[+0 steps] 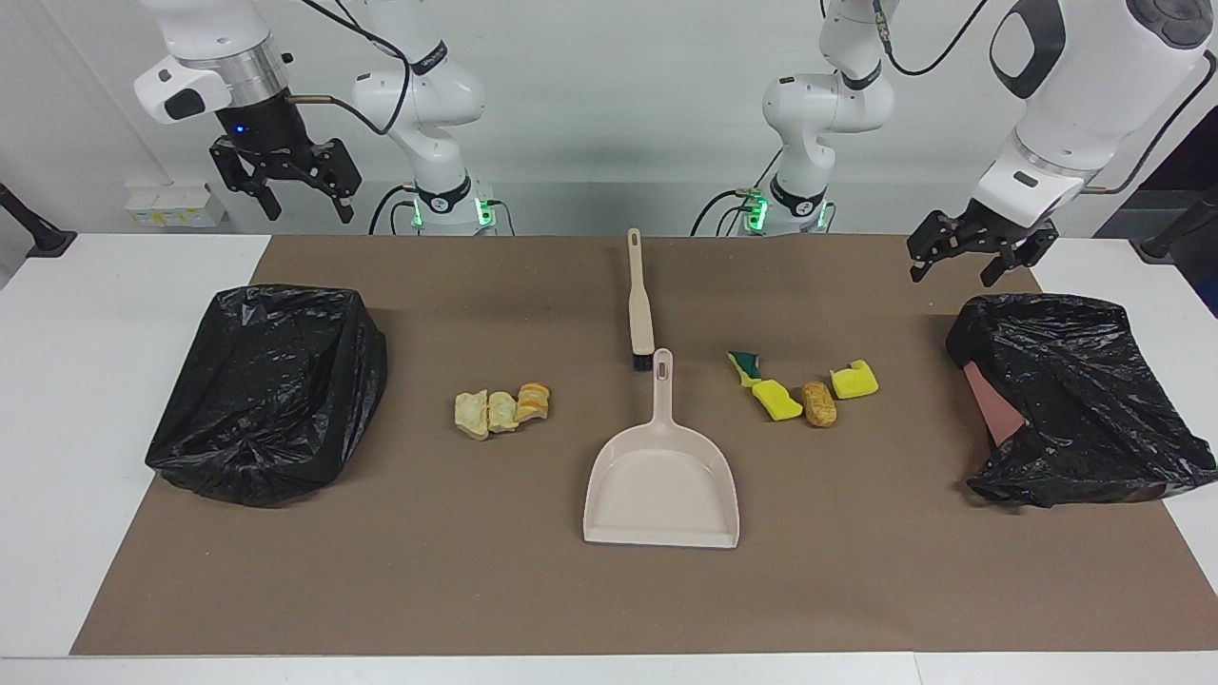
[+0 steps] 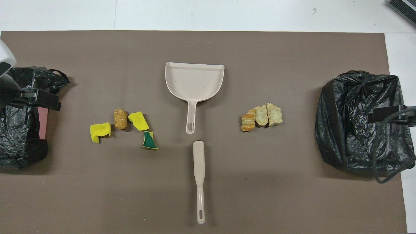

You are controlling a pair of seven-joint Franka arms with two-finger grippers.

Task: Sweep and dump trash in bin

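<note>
While unlabelled, trash [image 1: 804, 390], dustpan [image 1: 663, 485], brush [image 1: 638, 304], bins [image 1: 271, 390].

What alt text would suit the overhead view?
A beige dustpan and brush lie mid-mat, sponge scraps and a brown lump toward the left arm's end, pastry pieces toward the right arm's, a black-bagged bin at each end.
</note>
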